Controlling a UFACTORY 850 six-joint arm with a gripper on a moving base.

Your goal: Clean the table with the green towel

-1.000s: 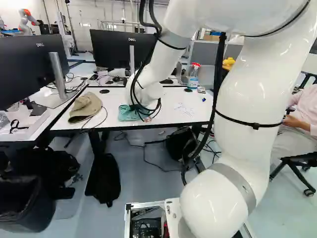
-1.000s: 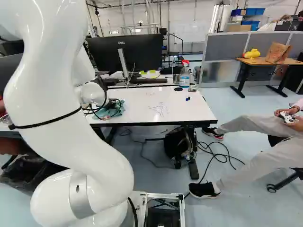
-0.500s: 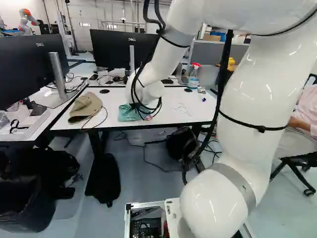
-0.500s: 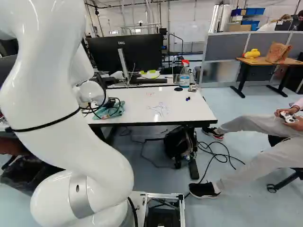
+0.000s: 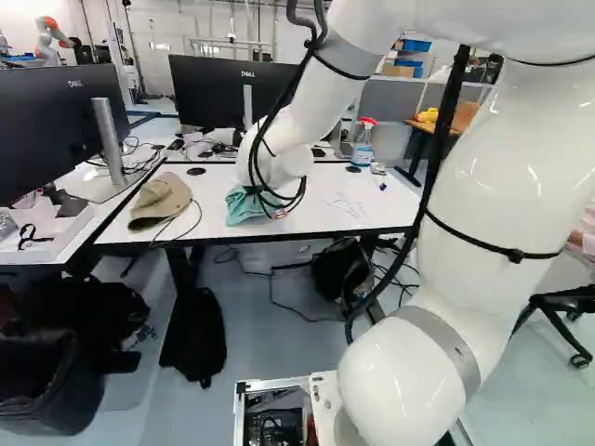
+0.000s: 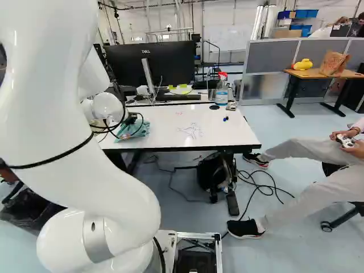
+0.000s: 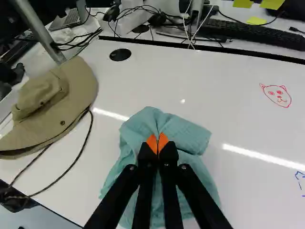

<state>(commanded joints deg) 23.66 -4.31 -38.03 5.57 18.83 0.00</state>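
Observation:
In the right base view my gripper (image 6: 132, 118) is a small dark shape among the cables, low over the green towel (image 6: 136, 129). The left base view has the towel (image 5: 244, 205) partly behind the wrist. Seen from the wrist, the gripper (image 7: 157, 144) is shut on a pinched fold of the crumpled towel (image 7: 186, 133), its orange pads close together; the rest spreads around the fingers on the white table (image 7: 157, 71). On the tabletop are a red face drawing (image 7: 276, 95) and, at the right of the wrist view, blue marks (image 7: 300, 177).
A tan hat (image 7: 62, 95) with a cord lies beside the towel. Behind stand a monitor (image 6: 151, 62), a keyboard (image 7: 252, 33) and a spray bottle (image 5: 363, 144). Small blue items (image 6: 226, 119) sit near the table's right end. Another robot (image 5: 51, 42) stands far back.
The gripper's fingers have closed on the towel. My arm has shifted, its wrist slightly rightward in the left base view, and the towel's gripped part has risen a little. The base has stayed put.

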